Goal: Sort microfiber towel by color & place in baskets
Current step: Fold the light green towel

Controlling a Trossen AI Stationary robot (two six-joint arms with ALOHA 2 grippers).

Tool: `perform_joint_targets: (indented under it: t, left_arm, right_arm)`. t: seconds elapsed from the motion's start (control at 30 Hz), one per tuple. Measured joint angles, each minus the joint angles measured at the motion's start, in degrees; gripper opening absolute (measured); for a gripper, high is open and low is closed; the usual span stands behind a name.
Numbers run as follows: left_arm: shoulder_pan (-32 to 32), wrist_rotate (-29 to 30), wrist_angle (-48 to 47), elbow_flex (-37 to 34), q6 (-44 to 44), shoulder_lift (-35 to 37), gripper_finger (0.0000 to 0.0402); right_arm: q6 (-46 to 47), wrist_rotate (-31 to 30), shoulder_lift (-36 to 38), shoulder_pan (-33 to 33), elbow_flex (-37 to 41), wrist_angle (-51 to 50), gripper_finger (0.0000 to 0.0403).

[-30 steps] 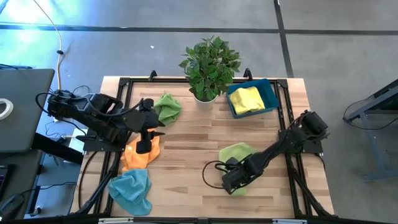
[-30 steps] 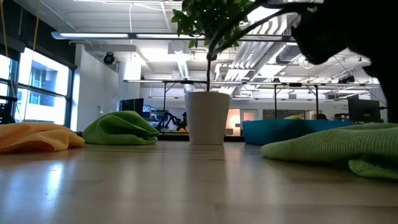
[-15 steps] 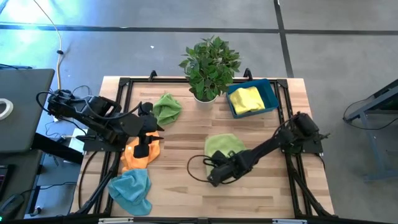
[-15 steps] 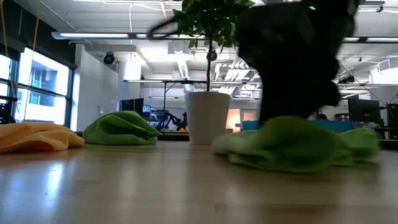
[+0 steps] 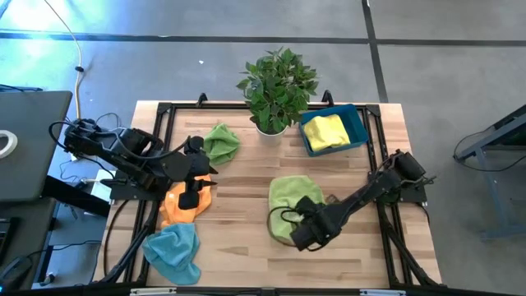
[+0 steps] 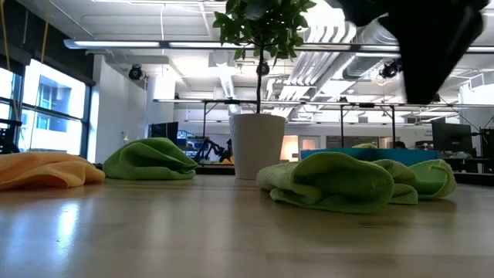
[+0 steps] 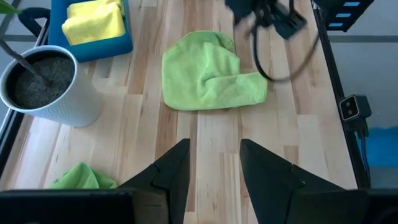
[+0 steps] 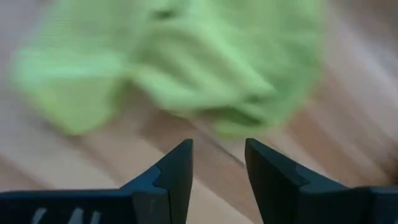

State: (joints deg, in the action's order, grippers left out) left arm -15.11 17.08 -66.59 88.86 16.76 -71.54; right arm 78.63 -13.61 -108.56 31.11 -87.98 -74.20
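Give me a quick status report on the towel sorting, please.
Right gripper open, empty, beside the green towel mid-table. Left gripper open over the orange towel. Yellow towel in the blue basket. Nothing in the way.

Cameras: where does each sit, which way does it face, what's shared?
High: overhead, straight down on the table; both arms show.
Low: tabletop height, level across; a dark arm part hangs top right.
Left wrist: over the table, toward the blue basket; left gripper open, empty.
Right wrist: close above wood; right gripper open, empty.
Shared: the middle green towel appears in all four.
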Motion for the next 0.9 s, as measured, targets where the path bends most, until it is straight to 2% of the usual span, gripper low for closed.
perform_joint_targets:
  t: [0.07,0.13,0.23,0.33,0.57,0.67,0.8,0.9]
  left_arm:
    - [0.0,0.0,0.0,0.0,1.3,-0.4,0.0131]
    - [0.0,0.0,0.0,0.0,2.8,-0.9,0.0131]
    - [0.0,0.0,0.2,0.0,4.8,-1.9,0.0131]
    - [0.0,0.0,0.2,0.0,6.7,-2.9,0.0131]
    - [0.0,0.0,0.8,0.1,9.9,-6.6,0.0131]
    - [0.0,-0.2,0.5,0.1,10.3,-8.5,0.0131]
    - [0.0,-0.2,0.1,0.0,9.8,-11.0,0.0131]
    - [0.0,-0.2,-0.1,0.0,7.3,-12.6,0.0131]
  right_arm:
    - [3.9,0.7,0.1,0.3,-0.5,-4.8,0.0137]
    - [6.8,4.2,0.6,0.0,0.9,-6.2,0.0137]
    - [10.6,9.0,2.2,-1.4,5.7,-4.1,0.0137]
    - [14.5,10.5,4.4,-2.9,11.2,1.5,0.0137]
    - [29.1,6.5,9.9,-3.8,19.7,8.9,0.0137]
    - [35.4,5.2,10.0,-3.7,22.1,11.0,0.0137]
    - [39.6,2.6,9.8,-3.7,25.4,20.0,0.0137]
    - [43.6,0.8,9.8,-4.0,27.7,23.0,0.0137]
